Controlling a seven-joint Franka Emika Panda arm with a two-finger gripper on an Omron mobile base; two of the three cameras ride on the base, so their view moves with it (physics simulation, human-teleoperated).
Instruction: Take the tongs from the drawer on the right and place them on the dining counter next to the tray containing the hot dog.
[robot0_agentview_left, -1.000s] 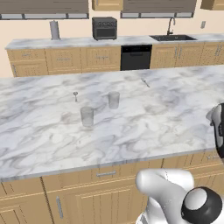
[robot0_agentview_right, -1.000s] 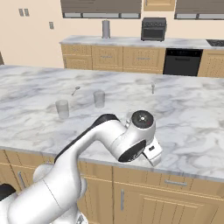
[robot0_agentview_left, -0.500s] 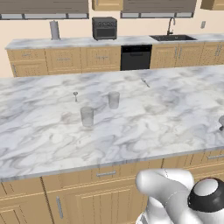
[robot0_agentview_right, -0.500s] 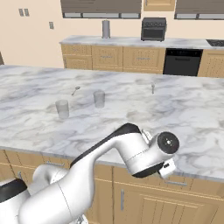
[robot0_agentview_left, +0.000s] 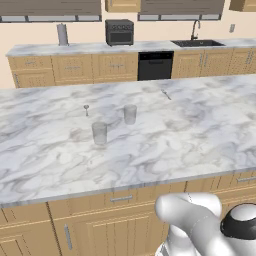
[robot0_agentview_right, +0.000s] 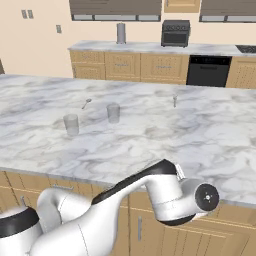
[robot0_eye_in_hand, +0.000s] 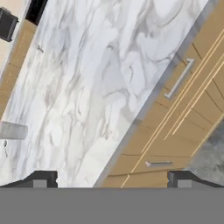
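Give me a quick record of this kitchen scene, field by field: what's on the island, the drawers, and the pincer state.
dining counter: white marble with grey veins
on it: two glasses, a small spoon, a small utensil farther back
drawer fronts: light wood with silver bar handles, shut
pincer: open, holding nothing, above the counter edge and drawer fronts
back wall counter: toaster oven, sink

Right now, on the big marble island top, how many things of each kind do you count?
On the dining counter:
Clear glasses: 2, one nearer, one behind it
Small thin utensils: 2, one beside the glasses, one apart, toward the far edge; too small to tell their type
Total: 4
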